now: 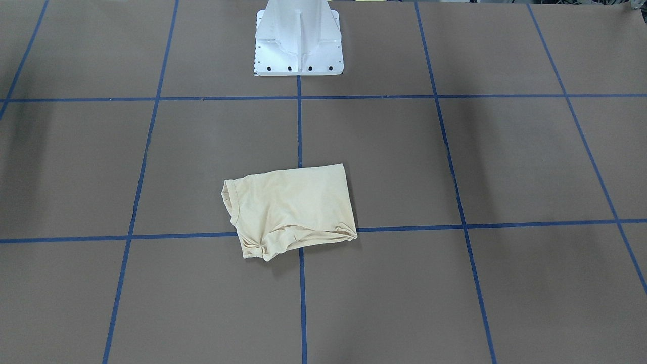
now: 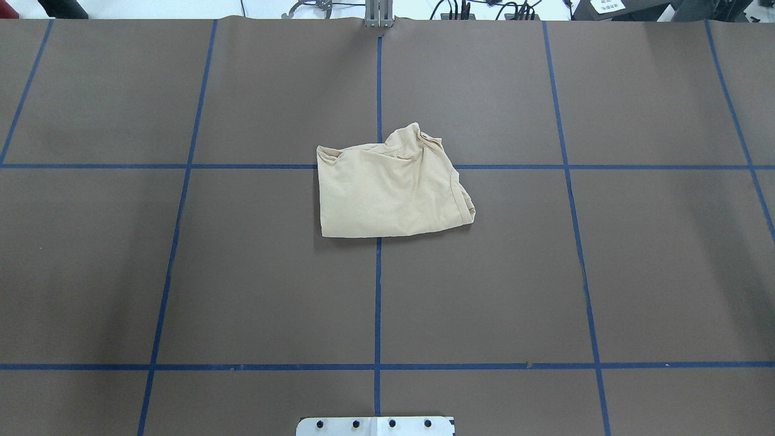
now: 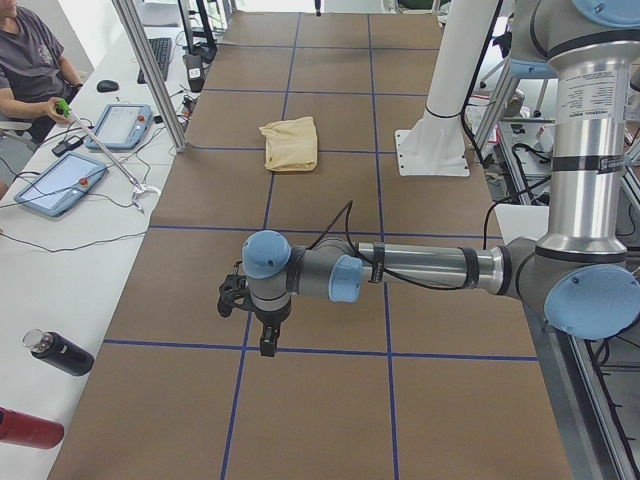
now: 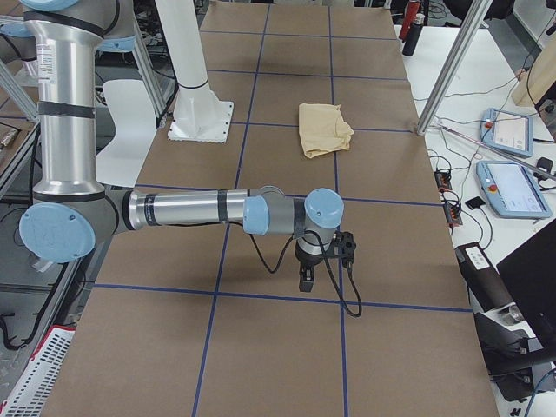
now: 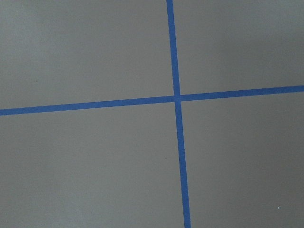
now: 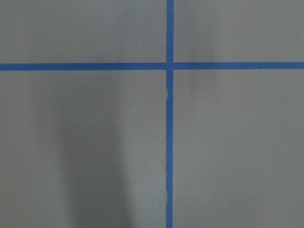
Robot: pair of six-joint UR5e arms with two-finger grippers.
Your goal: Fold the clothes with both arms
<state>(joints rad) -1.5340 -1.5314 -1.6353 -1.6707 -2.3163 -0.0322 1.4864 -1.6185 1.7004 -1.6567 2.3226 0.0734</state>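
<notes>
We see a brown paper-topped table (image 2: 272,272) crossed by blue tape lines (image 2: 378,303); a folded cream-yellow thin shirt (image 2: 387,191) lies on it, between the left gripper (image 3: 268,346) and right gripper (image 4: 306,281), well apart from both

Brown table (image 2: 272,272) with blue tape grid (image 2: 378,290), white desk (image 3: 50,270) alongside.

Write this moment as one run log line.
shirt: folded, untouched | left gripper: far from shirt, state unclear | right gripper: same
</notes>
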